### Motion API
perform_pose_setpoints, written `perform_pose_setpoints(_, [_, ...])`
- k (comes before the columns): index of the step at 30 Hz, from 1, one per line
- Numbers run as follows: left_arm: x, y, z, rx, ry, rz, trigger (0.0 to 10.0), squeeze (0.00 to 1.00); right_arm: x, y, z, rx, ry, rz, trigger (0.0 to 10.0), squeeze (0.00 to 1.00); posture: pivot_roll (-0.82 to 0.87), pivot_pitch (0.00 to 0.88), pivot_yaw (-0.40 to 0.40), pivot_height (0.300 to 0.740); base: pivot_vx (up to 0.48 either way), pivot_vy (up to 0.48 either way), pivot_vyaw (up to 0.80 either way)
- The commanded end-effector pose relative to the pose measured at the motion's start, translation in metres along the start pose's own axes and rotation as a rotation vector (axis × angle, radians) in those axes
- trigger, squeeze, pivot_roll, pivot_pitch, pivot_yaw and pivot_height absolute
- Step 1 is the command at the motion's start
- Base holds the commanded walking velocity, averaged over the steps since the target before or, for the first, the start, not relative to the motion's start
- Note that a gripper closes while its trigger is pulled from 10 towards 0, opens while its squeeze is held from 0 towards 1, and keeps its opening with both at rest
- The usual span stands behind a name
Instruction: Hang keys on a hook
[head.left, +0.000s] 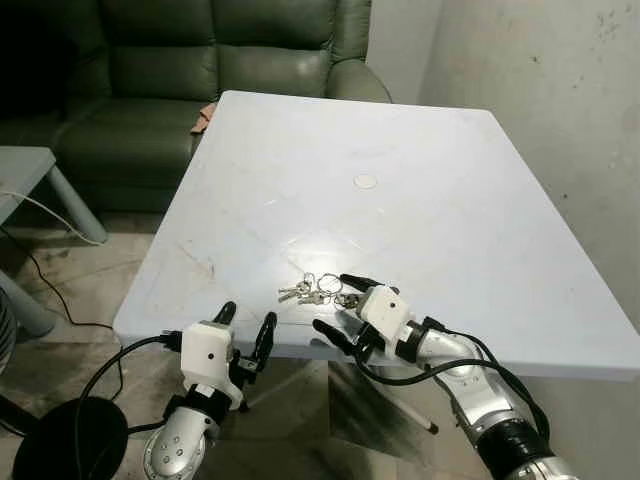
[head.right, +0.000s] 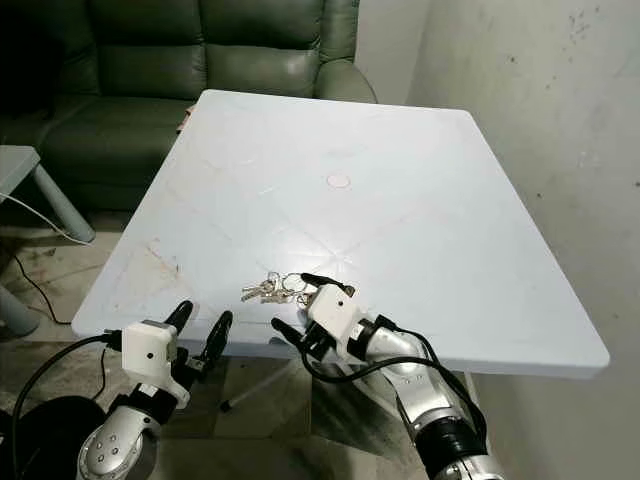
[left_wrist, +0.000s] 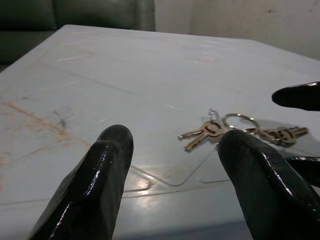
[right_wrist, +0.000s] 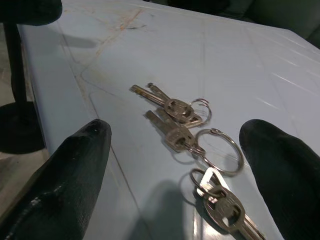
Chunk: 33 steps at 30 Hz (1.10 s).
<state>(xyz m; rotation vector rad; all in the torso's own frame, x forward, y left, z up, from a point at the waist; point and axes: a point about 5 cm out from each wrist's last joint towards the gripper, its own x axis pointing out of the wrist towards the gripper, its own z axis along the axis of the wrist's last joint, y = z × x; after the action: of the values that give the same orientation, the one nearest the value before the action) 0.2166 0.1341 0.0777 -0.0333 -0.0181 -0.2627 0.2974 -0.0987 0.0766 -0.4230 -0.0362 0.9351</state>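
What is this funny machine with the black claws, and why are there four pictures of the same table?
It is a walking robot with two silver arms. Each arm ends in a gripper with two long black fingers. Two pictures come from cameras in its head, looking down, like eyes. The other two come from small cameras on its wrists, looking out between the fingers.

On the pale blue table lies a bunch of keys joined by rings, near the front edge. The right gripper is open, with the keys just ahead of its fingers, but it holds nothing yet. The left gripper is open too, at the table's edge. A green sofa stands behind the table.
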Motion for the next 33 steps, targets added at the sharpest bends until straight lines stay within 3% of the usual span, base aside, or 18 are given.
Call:
perform_pose_setpoints(1, [-0.002, 0.0, 0.002, 0.014, -0.01, 0.007, 10.0, 0.0, 0.003, 0.0, 0.001, -0.006, 0.013, 0.03, 10.0, 0.0, -0.01, 0.048, -0.06, 0.74, 0.0, 0.0, 0.0])
perform_pose_setpoints(8, [0.0, -0.001, 0.003, 0.015, -0.015, 0.014, 10.0, 0.0, 0.01, -0.001, -0.003, 0.044, 0.064, 0.039, 10.0, 0.0, -0.01, 0.042, -0.067, 0.74, 0.0, 0.0, 0.0])
perform_pose_setpoints(15, [0.001, -0.001, 0.003, 0.018, -0.019, 0.019, 10.0, 0.0, 0.019, -0.011, 0.0, 0.258, 0.049, -0.041, 10.0, 0.0, 0.0, 0.035, -0.072, 0.74, 0.0, 0.0, 0.0])
perform_pose_setpoints(26, [0.002, 0.0, 0.004, 0.02, -0.023, 0.027, 10.0, 0.0, 0.016, -0.021, 0.003, 0.211, 0.036, -0.049, 10.0, 0.0, 0.0, 0.034, -0.072, 0.74, 0.0, 0.0, 0.0])
perform_pose_setpoints(27, [0.003, 0.001, 0.004, 0.019, -0.023, 0.031, 10.0, 0.0, 0.005, -0.035, 0.0, 0.134, 0.059, -0.03, 10.0, 0.0, -0.01, 0.036, -0.068, 0.74, 0.0, 0.0, 0.0])
perform_pose_setpoints(28, [0.003, 0.001, 0.004, 0.02, -0.024, 0.032, 10.0, 0.0, 0.002, -0.039, -0.001, 0.107, 0.071, -0.022, 9.3, 0.0, -0.01, 0.036, -0.068, 0.74, 0.0, 0.0, 0.0])
perform_pose_setpoints(31, [0.004, 0.001, 0.005, 0.02, -0.025, 0.032, 10.0, 0.0, -0.001, -0.045, -0.001, 0.09, 0.09, -0.034, 8.4, 0.0, -0.01, 0.039, -0.066, 0.74, 0.0, 0.0, 0.0])
perform_pose_setpoints(32, [0.004, 0.001, 0.005, 0.021, -0.026, 0.032, 10.0, 0.0, -0.002, -0.046, -0.001, 0.095, 0.09, -0.031, 5.8, 0.0, -0.01, 0.039, -0.065, 0.74, 0.0, 0.0, 0.0])
perform_pose_setpoints(33, [0.005, 0.002, 0.005, 0.021, -0.027, 0.032, 10.0, 0.0, -0.002, -0.047, -0.002, 0.09, 0.101, -0.037, 4.9, 0.0, -0.01, 0.039, -0.065, 0.74, 0.0, 0.0, 0.0])
